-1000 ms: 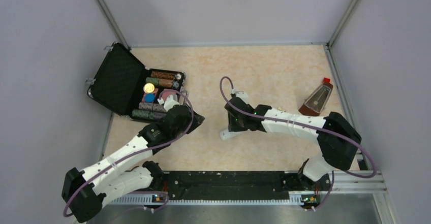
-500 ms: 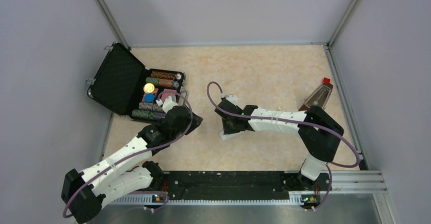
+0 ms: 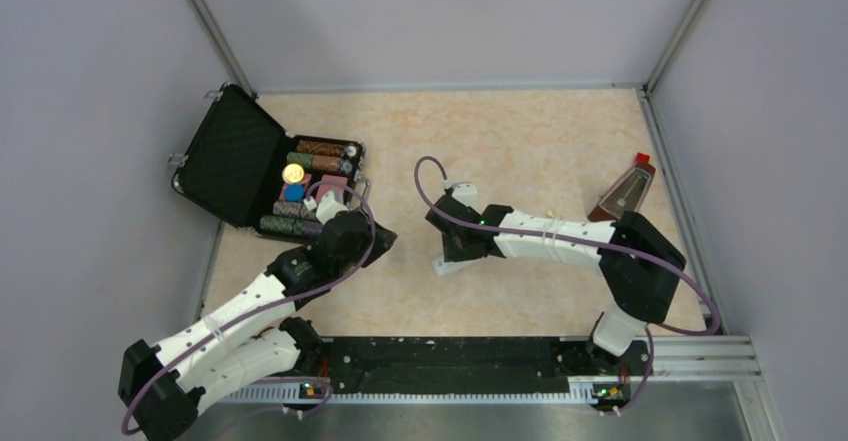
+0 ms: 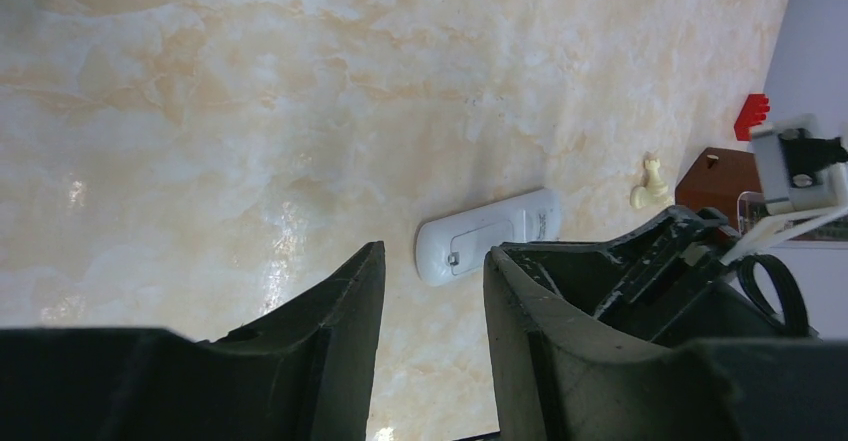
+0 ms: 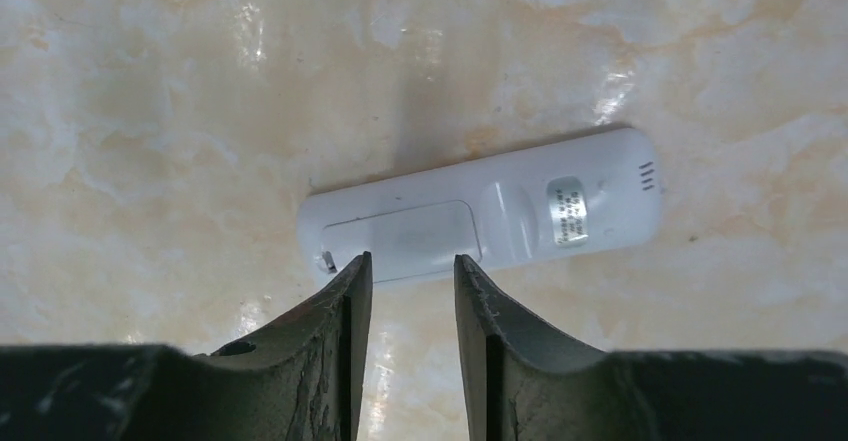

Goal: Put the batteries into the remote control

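The remote control (image 3: 455,264) lies plain back up on the marble table, with a small label and the outline of the battery bay showing in the right wrist view (image 5: 480,216). I cannot tell if the bay is covered. My right gripper (image 5: 410,258) is open and empty, its tips just over the remote's near edge at the bay end, and it also shows in the top view (image 3: 452,253). My left gripper (image 4: 432,251) is open and empty, a short way left of the remote (image 4: 490,236), and shows in the top view too (image 3: 385,236). The batteries are out of view.
An open black case (image 3: 240,156) with thick coloured chip rolls (image 3: 320,151) stands at the back left, close behind my left wrist. A brown metronome (image 3: 622,196) with a red top stands at the right. A small cream piece (image 4: 648,181) lies near it.
My right arm swung left over the remote, then eased slightly back right. My left arm shifted a little to the left. The remote has not moved.
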You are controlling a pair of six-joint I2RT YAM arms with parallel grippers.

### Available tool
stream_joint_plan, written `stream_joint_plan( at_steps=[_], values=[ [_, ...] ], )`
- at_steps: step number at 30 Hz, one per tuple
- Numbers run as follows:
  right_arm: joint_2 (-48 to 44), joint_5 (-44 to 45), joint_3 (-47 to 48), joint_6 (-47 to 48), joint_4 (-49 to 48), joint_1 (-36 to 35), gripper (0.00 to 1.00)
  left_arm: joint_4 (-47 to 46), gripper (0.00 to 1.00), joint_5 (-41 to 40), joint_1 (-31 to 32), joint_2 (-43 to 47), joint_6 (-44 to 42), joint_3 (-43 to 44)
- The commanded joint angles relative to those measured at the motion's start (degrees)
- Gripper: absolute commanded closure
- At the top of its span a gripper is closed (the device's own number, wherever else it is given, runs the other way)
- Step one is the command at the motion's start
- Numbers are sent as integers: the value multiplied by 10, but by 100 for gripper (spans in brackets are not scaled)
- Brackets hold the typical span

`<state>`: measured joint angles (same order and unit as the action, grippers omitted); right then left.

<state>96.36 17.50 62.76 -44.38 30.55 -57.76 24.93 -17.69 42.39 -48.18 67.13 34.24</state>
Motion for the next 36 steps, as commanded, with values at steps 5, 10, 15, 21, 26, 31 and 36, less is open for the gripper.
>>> stream_joint_plan(
  at_steps=[5,10,15,21,26,31,36],
  values=[
    [-70,58,-46,-77,29,1,51,0,54,-9,-3,17,-4,-8],
    [-73,34,-71,-98,3,3,38,2,54,-7,-3,15,-5,-9],
    [-69,4,-83,-116,-32,17,32,2,54,-8,-3,16,-4,-10],
    [-66,-19,-94,-136,-56,22,31,5,54,-13,-2,19,-3,-11],
    [-37,-18,-92,-155,-53,24,31,5,54,-14,-3,20,-4,-13],
    [-6,-12,-89,-153,-48,24,38,6,54,-15,-4,19,-5,-13],
    [13,0,-93,-124,-51,24,45,6,53,-18,-5,20,-9,-13]
  ],
)
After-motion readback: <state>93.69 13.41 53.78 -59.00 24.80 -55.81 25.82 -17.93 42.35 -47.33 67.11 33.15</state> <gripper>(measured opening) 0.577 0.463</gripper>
